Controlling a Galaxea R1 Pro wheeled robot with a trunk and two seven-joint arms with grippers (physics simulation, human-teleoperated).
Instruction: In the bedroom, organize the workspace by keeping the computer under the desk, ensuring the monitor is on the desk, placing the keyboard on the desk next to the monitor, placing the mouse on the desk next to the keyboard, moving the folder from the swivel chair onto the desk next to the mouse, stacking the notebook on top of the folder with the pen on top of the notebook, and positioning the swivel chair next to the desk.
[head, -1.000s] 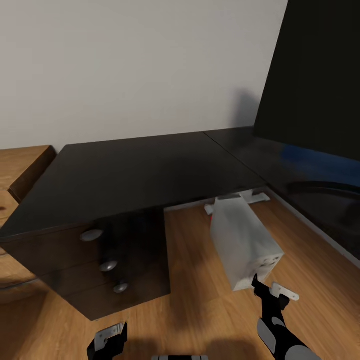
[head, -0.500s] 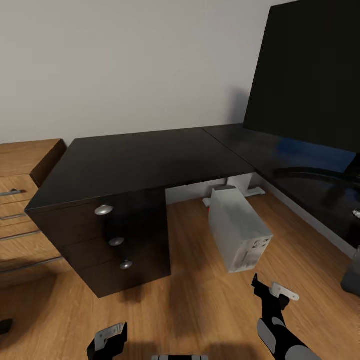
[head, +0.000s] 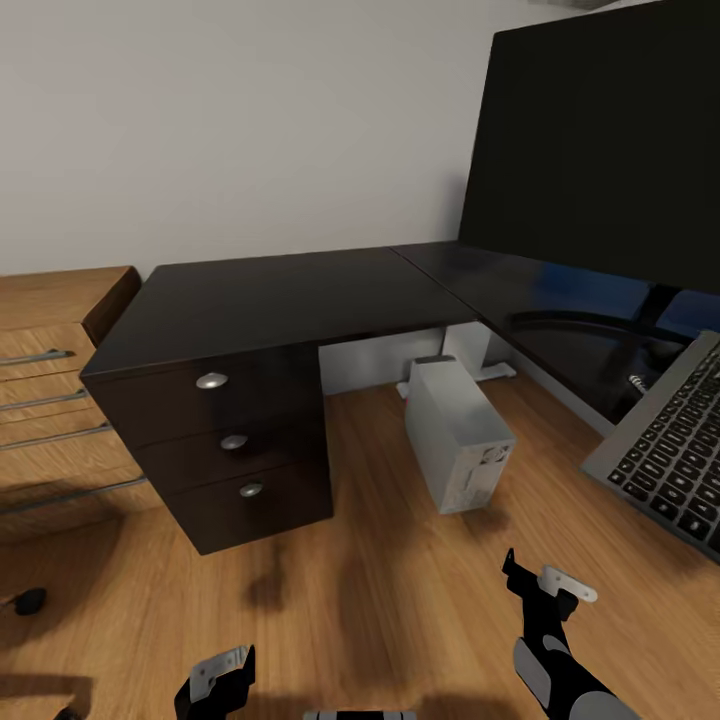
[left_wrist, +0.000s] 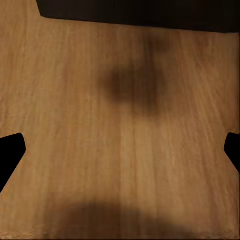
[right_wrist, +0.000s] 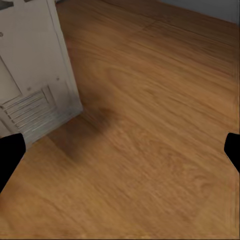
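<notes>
The black L-shaped desk (head: 290, 300) stands against the pale wall, its three drawers (head: 232, 440) with round silver knobs all closed. The light grey computer (head: 456, 446) sits on the wooden floor (head: 400, 590) in the open corner of the desk, partly under its edge by the white leg (head: 468, 352). The monitor (head: 600, 150) stands on the right wing of the desk, and the keyboard (head: 672, 448) is tilted out past the desk's front edge, though its support is hard to make out. The left gripper (head: 218, 674) and right gripper (head: 545, 585) hang low over the floor, each with its fingers spread wide and nothing between them. A wooden chest of drawers stands left of the desk.
</notes>
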